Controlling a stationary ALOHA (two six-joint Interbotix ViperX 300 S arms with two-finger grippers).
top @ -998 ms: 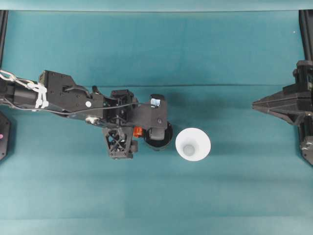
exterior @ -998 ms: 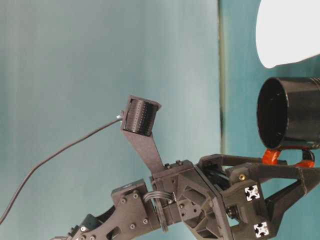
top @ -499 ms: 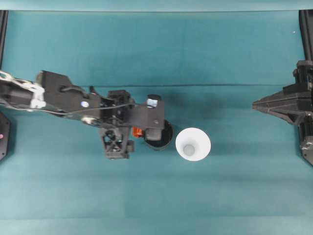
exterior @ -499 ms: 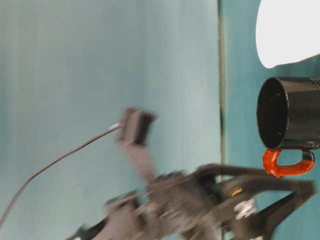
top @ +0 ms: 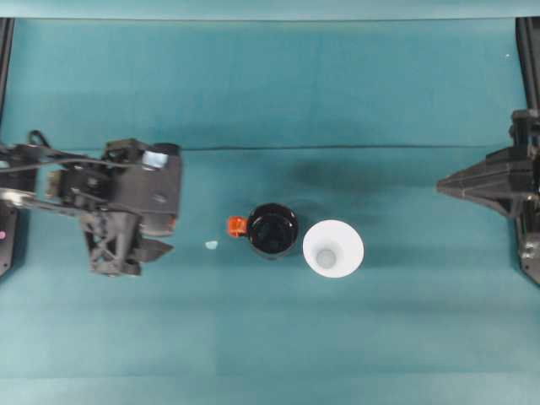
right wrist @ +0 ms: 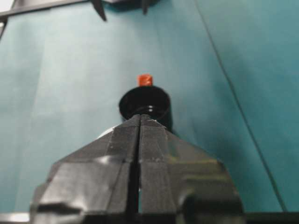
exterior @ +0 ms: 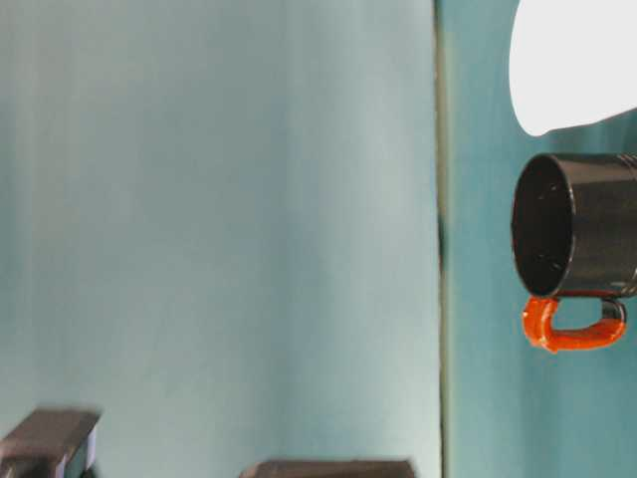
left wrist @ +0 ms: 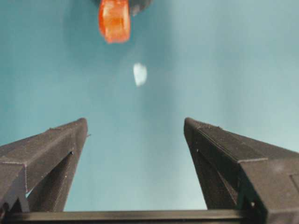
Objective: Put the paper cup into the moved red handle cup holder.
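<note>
Since a second ago my left gripper (top: pixel 160 246) has moved away from the red handle cup holder (top: pixel 272 231) and pulled well back to the left side of the table (top: pixel 270 93); a second ago it sat right over the holder's handle. From the left wrist camera its fingers (left wrist: pixel 56 154) stand wide apart with nothing between them, and beyond them I see the orange handle and a small pale scrap (left wrist: pixel 139 74) lying on the cloth between gripper and holder. That holder stands upright near the table's middle, handle pointing left, its inside empty. Just to its right stands the paper cup (top: pixel 333 248), mouth up, rims almost touching; I cannot tell whether they actually meet. My right gripper (top: pixel 442 182) waits at the far right edge, its two halves pressed together on nothing, pointing at the holder (right wrist: pixel 145 106). I can read no writing or labels on either cup.
</note>
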